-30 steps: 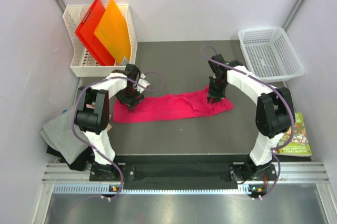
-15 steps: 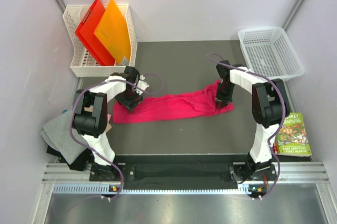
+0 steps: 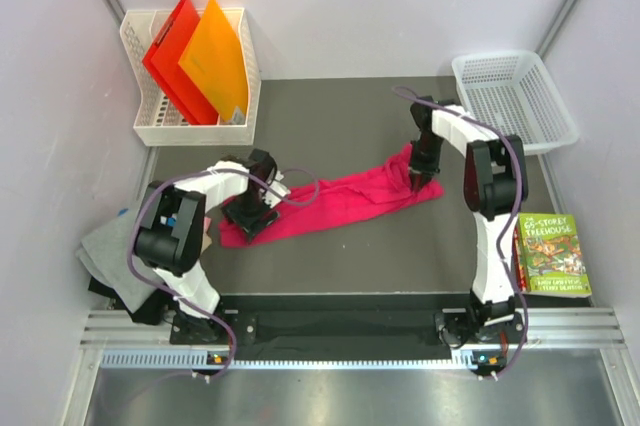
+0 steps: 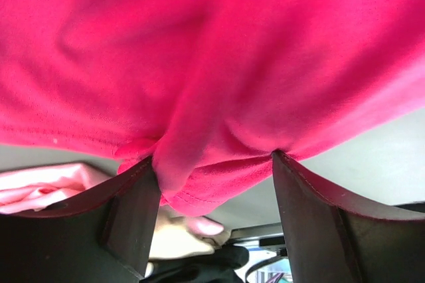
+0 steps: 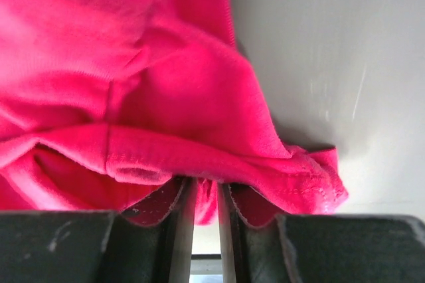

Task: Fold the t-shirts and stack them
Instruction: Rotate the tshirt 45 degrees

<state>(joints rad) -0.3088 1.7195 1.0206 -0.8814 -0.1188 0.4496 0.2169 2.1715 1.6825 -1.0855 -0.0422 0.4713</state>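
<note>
At the near left, a pile of grey shirts [image 3: 112,254] lies beside the worktop [image 3: 340,126]. The left arm is folded low with its elbow outward. Its end effector [image 3: 250,214] tips down and rests part open on the left end of the pink shirt [image 3: 340,198], which stretches as a crumpled band across the middle. Farther back, the right arm reaches tall and curls down. Its end effector [image 3: 420,174] is pressed nearly together on the shirt's right hem.
</note>
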